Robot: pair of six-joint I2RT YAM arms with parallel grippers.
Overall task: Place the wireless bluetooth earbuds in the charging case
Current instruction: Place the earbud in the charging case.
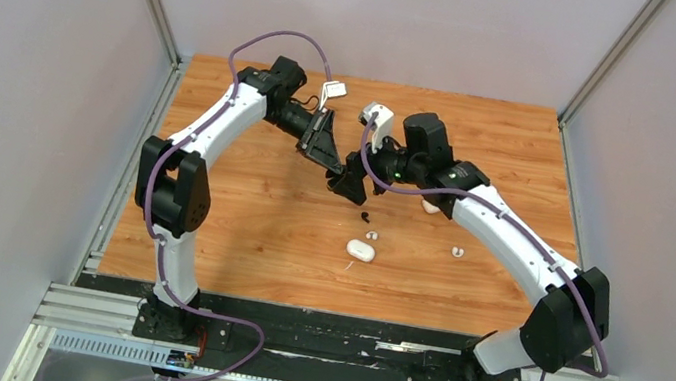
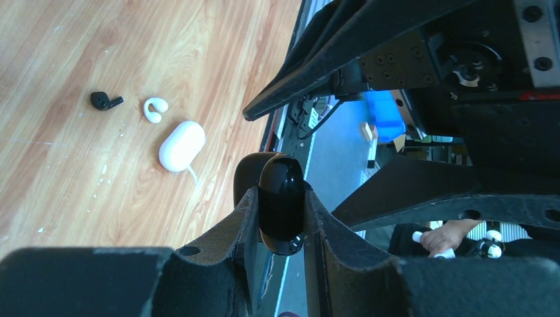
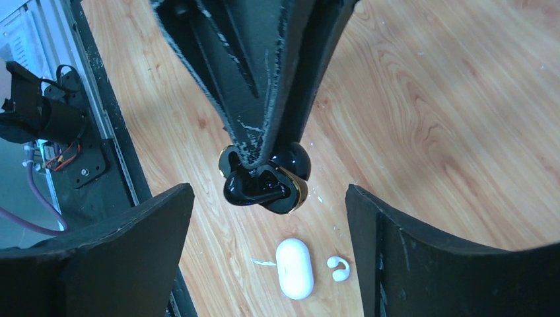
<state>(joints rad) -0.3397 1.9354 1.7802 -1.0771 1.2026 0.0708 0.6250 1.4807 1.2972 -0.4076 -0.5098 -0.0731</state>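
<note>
**Black case clamped in left claw, right claw spread wide**

Your left claw [image 2: 280, 221] is clamped on the black case [image 3: 264, 179], with one finger pressed to each side of the glossy shell. It holds the case up off the desk [image 1: 238, 226]. From the right wrist view the case looks hinged open, with a gold rim showing at its edge. You cannot tell whether anything sits inside.

Your right claw [image 3: 269, 198] faces the left one, tip to tip. Its fingers [image 3: 132, 251] stand wide apart with nothing between them, and neither one touches the black case. The case hangs just ahead of the gap rather than inside it.

The earbuds lie loose on the desk, below both claws and a little toward the arm bases:
- The black earbud [image 2: 104, 100] is nearest the claws and lies by itself.
- The white earbud [image 2: 155, 109], a small curled hook, lies between the black earbud and the white case [image 2: 181, 145]. It is just beside the case and not touching it.
- The white case is shut and lies flat — the item in this row furthest from the claws.

A second white earbud [image 1: 457, 252] lies well apart from both claws, out beside your right forearm. Another pale shape shows under that forearm, but too much of it is hidden to name.
</note>
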